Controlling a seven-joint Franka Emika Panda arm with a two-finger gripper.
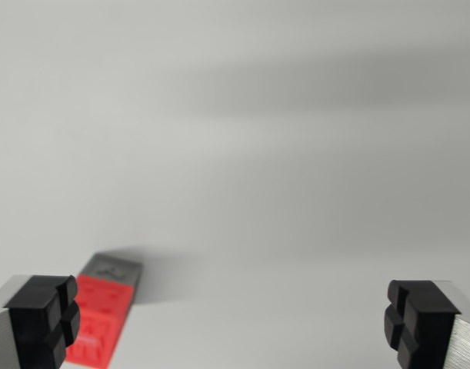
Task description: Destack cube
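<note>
Nearest the camera, the gripper (231,323) shows as two black fingertip pads at the bottom corners of the wrist view — one at the wrist view's left (44,319), the other at its right (418,317). They stand spread wide apart, with mostly bare surface between them.

Just beyond the left pad, and partly hidden behind it, stands the cube stack (105,311): a red block with raised studs on its face, reaching down to the bottom edge of the picture, and a grey cube (113,270) set against its far end. The stack shows partly within the gap between the pads, at its left side.

Further off, the pale grey table (281,192) stretches away, crossed near the top by a broad, soft shadow.
</note>
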